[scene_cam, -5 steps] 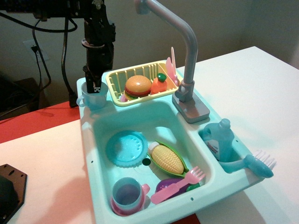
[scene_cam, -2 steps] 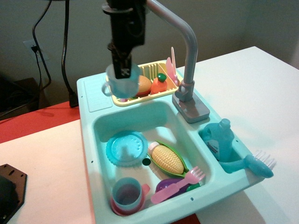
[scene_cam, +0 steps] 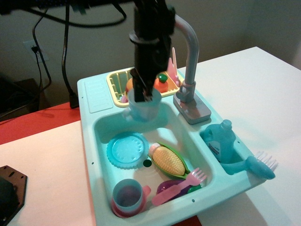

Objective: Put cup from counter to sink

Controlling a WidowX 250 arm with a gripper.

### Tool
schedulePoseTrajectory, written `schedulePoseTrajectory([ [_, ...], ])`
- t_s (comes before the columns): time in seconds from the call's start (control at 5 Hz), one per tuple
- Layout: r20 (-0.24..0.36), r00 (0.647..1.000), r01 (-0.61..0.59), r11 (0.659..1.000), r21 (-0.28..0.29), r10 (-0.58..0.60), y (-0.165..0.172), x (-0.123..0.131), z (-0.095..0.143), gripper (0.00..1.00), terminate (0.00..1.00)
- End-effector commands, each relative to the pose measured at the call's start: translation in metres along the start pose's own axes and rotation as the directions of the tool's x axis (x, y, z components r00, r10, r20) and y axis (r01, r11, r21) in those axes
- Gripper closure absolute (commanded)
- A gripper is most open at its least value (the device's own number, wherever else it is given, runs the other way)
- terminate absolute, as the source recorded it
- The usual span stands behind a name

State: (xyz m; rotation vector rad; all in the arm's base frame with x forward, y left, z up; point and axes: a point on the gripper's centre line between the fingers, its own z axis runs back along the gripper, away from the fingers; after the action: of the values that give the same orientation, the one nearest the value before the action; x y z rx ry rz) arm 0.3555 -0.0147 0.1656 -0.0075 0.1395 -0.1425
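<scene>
My gripper (scene_cam: 146, 92) is shut on the rim of the pale light-blue cup (scene_cam: 142, 108) and holds it upright in the air over the back part of the turquoise sink (scene_cam: 104, 123). The cup's handle points left. The counter ledge with its ribbed patch (scene_cam: 97, 95) lies at the back left of the unit, with nothing on it. The black arm comes down from the top of the view and hides part of the yellow rack behind it.
In the basin lie a round blue plate (scene_cam: 127, 150), toy corn (scene_cam: 168, 160), a pink fork (scene_cam: 181, 185) and a blue cup on a pink saucer (scene_cam: 128, 197). A grey faucet (scene_cam: 189, 70), a yellow dish rack (scene_cam: 118, 84), a blue bottle (scene_cam: 222, 141) and a brush (scene_cam: 258, 165) are nearby.
The gripper lifted the cup off the counter ledge, carried it right and forward past the rack, and brought it over the basin's back part.
</scene>
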Motion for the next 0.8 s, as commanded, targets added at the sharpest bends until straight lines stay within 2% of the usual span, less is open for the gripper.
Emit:
schedulePoseTrajectory([
  [0.0, -0.027, 0.999, -0.018, 0.999, 0.030, 0.019, -0.001, 0.004, -0.026, 1.00, 0.00],
  [0.4, -0.079, 0.996, -0.038, 0.998, 0.053, 0.042, 0.004, -0.005, -0.062, 1.00, 0.00],
  [0.6, -0.086, 0.995, -0.048, 0.997, 0.060, 0.053, 0.003, -0.011, -0.068, 1.00, 0.00],
])
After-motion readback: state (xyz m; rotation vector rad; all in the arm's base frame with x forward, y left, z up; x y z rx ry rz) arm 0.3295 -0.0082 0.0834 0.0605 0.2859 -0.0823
